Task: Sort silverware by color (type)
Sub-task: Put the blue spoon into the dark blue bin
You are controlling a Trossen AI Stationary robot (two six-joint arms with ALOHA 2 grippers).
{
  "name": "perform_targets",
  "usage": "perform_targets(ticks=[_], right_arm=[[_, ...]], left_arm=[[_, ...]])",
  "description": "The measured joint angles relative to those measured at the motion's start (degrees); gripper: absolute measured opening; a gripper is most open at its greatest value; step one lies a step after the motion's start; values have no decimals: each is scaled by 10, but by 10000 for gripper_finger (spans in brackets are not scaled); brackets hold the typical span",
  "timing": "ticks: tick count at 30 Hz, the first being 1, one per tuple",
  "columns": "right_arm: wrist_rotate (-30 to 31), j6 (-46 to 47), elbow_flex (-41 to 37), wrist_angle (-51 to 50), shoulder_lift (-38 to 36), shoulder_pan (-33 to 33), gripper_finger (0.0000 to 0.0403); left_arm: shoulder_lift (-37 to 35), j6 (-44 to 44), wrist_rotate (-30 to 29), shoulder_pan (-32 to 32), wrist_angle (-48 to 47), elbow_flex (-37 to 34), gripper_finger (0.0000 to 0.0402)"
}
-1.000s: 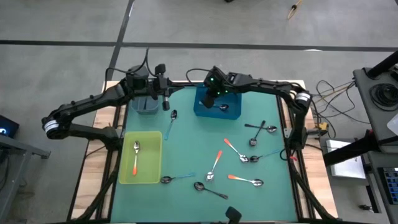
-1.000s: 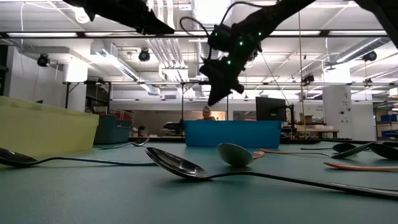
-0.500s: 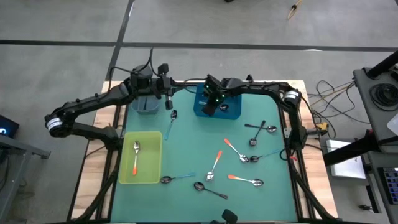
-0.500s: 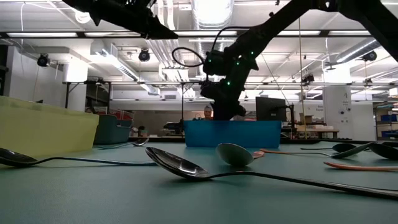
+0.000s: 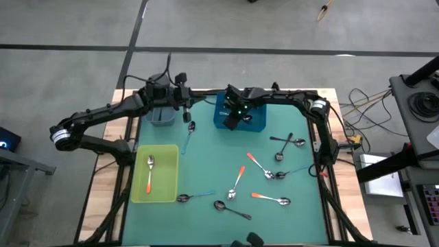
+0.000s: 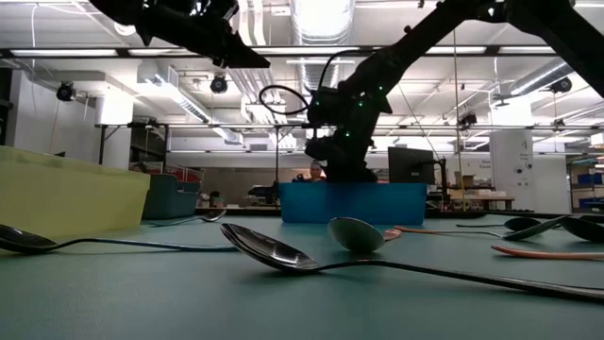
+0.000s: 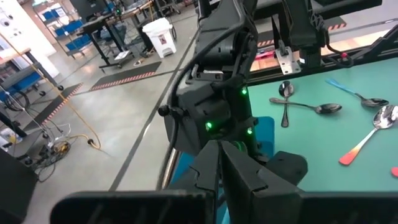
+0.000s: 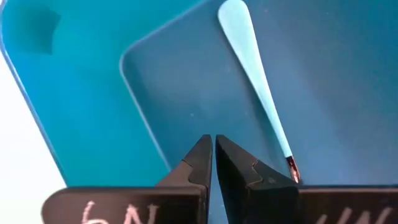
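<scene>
Several spoons lie flat on the green mat: orange-handled ones, light-blue-handled ones and dark metal ones. One orange spoon lies in the yellow bin. A light-blue-handled spoon lies on the floor of the blue bin. My right gripper is shut and hangs low inside the blue bin, beside that spoon's handle and apart from it. My left gripper is shut and empty, raised near the grey bin.
The grey bin, blue bin and yellow bin stand on the mat's far and left parts. The mat's middle between the bins and the spoons is bare. The two grippers are close together at the far edge. A person shows far off in the room.
My right gripper has come down from above the blue bin into it, shifting slightly toward the near edge. The left arm has barely shifted. The spoons on the mat have stayed put.
</scene>
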Motion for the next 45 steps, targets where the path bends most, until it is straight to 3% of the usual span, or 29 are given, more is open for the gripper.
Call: perform_targets(ticks=[9, 17, 37, 40, 45], right_arm=[[-26, 109, 1, -19, -11, -9, 13], [-39, 132, 1, -31, -9, -8, 13], [84, 111, 0, -15, 0, -26, 13], [78, 109, 0, -16, -7, -26, 13], [-2, 101, 0, -28, -14, -26, 13]], left_arm=[[0, -6, -1, 4, -1, -1, 0], [-1, -6, -36, 17, 0, -1, 0], [-4, -6, -42, 21, -1, -1, 0], [-4, -6, -42, 21, -1, -1, 0], [-4, -4, -42, 21, -1, -1, 0]])
